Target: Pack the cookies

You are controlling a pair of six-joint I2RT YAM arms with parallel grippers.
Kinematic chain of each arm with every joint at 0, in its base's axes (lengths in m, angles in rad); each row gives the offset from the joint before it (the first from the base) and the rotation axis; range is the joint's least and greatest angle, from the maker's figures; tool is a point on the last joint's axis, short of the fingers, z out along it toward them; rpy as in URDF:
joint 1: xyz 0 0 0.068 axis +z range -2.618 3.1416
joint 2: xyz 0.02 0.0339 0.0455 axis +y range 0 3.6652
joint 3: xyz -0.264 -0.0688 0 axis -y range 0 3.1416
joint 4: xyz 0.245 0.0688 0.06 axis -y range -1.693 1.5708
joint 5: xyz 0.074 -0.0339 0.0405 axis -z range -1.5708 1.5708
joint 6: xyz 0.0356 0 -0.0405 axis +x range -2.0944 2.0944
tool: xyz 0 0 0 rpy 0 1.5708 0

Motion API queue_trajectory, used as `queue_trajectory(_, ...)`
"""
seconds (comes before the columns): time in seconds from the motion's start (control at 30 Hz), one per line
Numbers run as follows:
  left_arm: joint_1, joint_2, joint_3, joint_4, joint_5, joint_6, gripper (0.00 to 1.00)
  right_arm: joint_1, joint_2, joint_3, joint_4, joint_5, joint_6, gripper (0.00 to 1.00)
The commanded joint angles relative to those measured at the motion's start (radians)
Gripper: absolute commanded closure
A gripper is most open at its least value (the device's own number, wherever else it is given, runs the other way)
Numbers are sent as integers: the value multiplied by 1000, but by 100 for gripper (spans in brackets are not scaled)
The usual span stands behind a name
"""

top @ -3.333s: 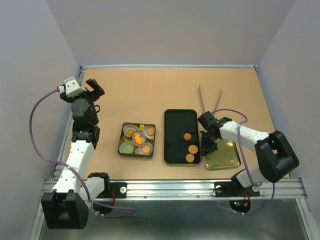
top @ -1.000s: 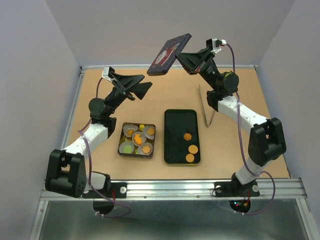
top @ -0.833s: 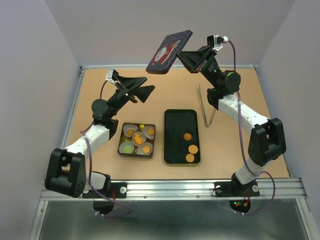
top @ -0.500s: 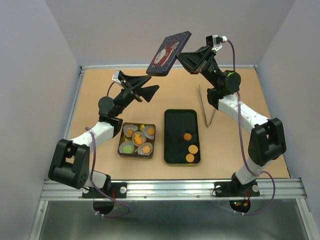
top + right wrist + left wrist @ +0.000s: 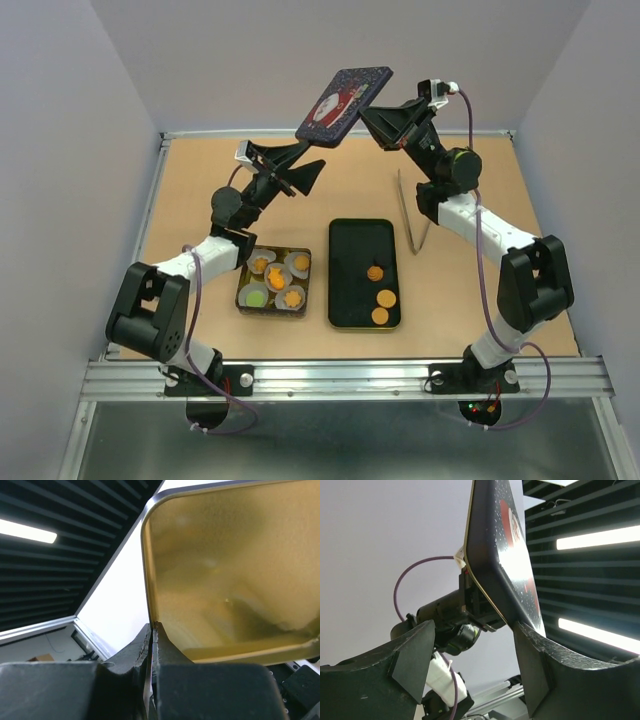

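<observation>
High above the worktop (image 5: 470,200), the right gripper (image 5: 368,110) has its jaws pinched shut on the thin rim of a flat rectangular lid (image 5: 343,103), dark and printed outside, glossy gold inside. The left gripper (image 5: 312,160), jaws apart and empty, has moved in to bracket its lower corner. The orange cookies (image 5: 380,296) lie unmoved in the black tray (image 5: 362,240) and the small tin (image 5: 243,292).

The left fingers (image 5: 412,652) stand wide apart, low in the view. Between and above them a dark lid (image 5: 502,560) with a red picture and gold rim stands nearly edge-on. Behind it the right fingers (image 5: 470,592) pinch its edge, with a purple cable (image 5: 400,587) beside them.
</observation>
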Motion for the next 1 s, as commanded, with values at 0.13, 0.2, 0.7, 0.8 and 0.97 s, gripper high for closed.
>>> queue_trajectory(0.13, -8, -21, 52, 509, -31, -39, 27, 9, -24, -55, 513, -25, 7, 100)
queue_trajectory(0.2, -8, -39, 41, 507, -28, -38, 27, 1, -22, -83, 513, 17, 16, 99)
queue_trajectory(0.7, -8, -90, 1, 523, -52, -41, 26, -3, -13, -98, 513, 12, 24, 100)
queue_trajectory(0.8, -8, -78, 6, 524, -55, -43, 27, -2, -19, -89, 513, -24, 22, 100)
queue_trajectory(0.97, -8, -50, 32, 520, -63, -43, 27, 13, -51, -110, 514, -84, 5, 100)
